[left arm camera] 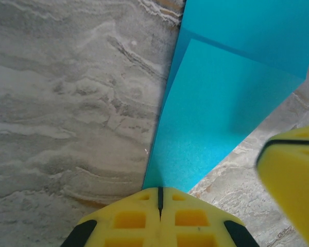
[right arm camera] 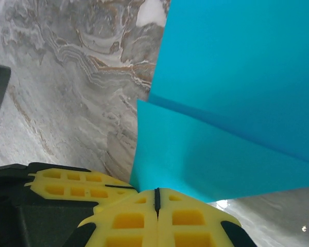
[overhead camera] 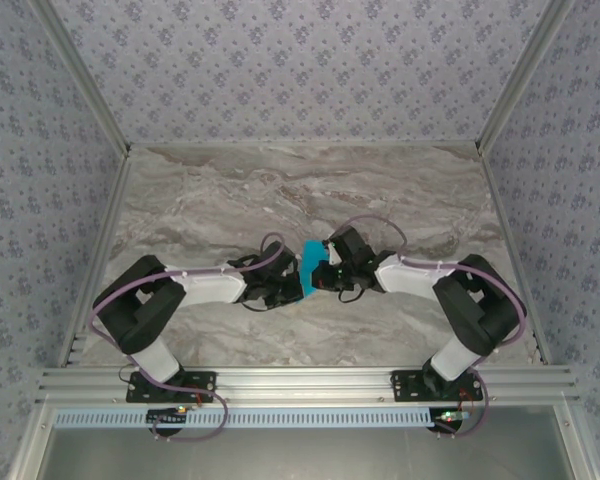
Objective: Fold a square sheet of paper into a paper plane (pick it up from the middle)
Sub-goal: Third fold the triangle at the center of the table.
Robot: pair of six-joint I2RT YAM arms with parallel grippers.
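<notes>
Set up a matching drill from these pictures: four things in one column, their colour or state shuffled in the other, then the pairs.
1. sheet of paper
2. table
3. left pincer
4. back wall

A. yellow, shut on the sheet
B. grey marbled
C. small flower print
D. cyan-blue, creased

Pairs: 1-D, 2-B, 3-A, 4-C.
</notes>
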